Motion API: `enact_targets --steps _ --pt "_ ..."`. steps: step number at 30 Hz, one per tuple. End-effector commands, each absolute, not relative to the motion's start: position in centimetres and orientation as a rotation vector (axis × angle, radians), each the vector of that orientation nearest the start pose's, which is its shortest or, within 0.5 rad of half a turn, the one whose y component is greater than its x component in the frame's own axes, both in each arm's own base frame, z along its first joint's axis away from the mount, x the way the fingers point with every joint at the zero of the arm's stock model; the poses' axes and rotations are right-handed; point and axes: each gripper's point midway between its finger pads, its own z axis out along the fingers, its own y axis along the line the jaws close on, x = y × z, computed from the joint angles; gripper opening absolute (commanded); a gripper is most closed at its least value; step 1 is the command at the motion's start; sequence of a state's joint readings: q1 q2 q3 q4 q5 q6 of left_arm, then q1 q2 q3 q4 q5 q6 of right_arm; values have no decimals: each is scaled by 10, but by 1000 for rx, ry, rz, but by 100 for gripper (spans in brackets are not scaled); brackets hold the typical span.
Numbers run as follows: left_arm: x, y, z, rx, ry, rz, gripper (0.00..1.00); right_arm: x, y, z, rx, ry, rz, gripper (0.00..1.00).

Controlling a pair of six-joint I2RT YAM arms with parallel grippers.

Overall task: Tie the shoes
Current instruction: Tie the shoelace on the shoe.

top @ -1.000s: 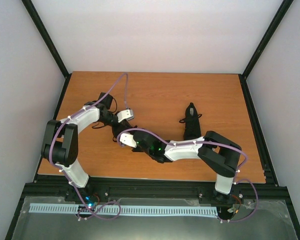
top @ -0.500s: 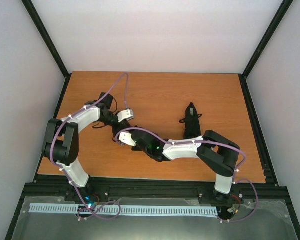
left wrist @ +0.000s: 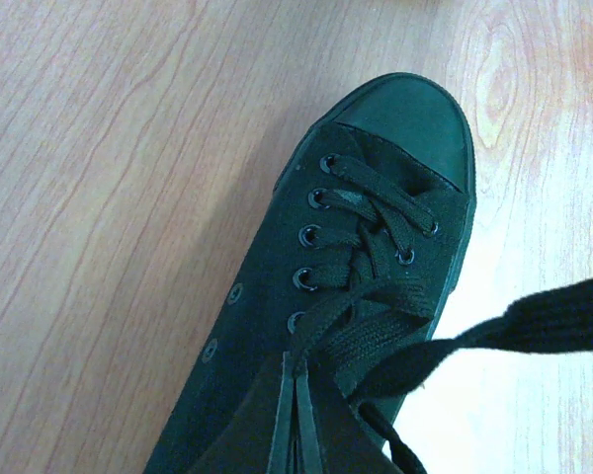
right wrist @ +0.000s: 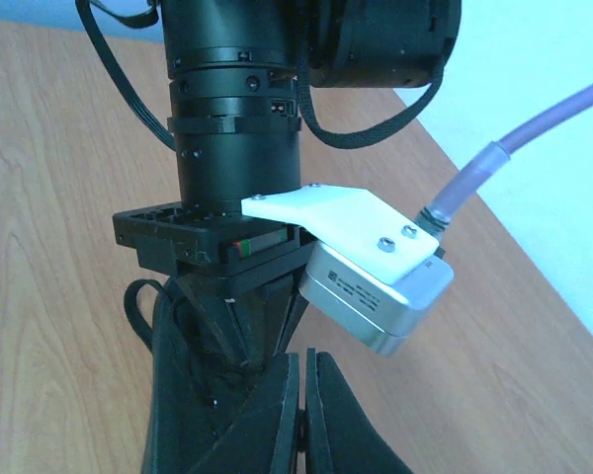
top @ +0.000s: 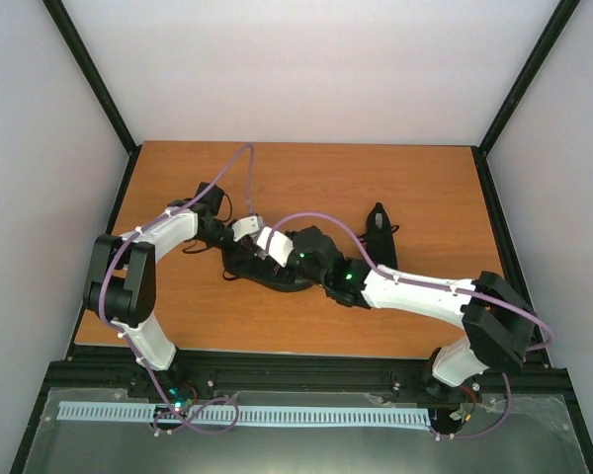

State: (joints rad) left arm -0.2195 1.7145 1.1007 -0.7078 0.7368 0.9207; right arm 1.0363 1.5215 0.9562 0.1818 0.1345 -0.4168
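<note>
One black shoe (top: 267, 275) lies mid-table under both grippers; it fills the left wrist view (left wrist: 376, 188), toe cap at upper right. My left gripper (left wrist: 298, 360) is shut on a black lace at the top eyelets. A second lace strand (left wrist: 534, 321) stretches taut out to the right. My right gripper (right wrist: 301, 360) is shut, something dark pinched between its pads, apparently that lace. It hovers over the shoe (right wrist: 178, 425), facing the left gripper (right wrist: 232, 326) closely. In the top view the left gripper (top: 235, 245) and right gripper (top: 260, 248) almost touch. The second shoe (top: 379, 242) stands farther right.
The wooden table (top: 425, 188) is framed by black rails, with white walls behind and at the sides. The right arm stretches from the near right across the table, close in front of the second shoe. A purple cable arcs over each arm.
My right arm has raised its gripper higher above the shoe, right beside the left gripper. The left arm has held still.
</note>
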Motion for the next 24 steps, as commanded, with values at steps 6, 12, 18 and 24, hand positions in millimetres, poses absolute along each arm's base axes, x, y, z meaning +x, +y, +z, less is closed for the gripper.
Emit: enact_targets --steps 6,12,18,24 --pt "314 -186 103 1479 2052 -782 30 255 377 235 -1120 1583 592 3" --pt "310 -174 139 1443 2045 -700 58 273 360 230 -1041 1661 709 3" --pt "319 -117 126 1319 2235 -430 55 292 349 206 -972 1793 716 3" --pt "306 -70 59 1397 2420 -135 37 298 341 189 -934 1859 757 3"
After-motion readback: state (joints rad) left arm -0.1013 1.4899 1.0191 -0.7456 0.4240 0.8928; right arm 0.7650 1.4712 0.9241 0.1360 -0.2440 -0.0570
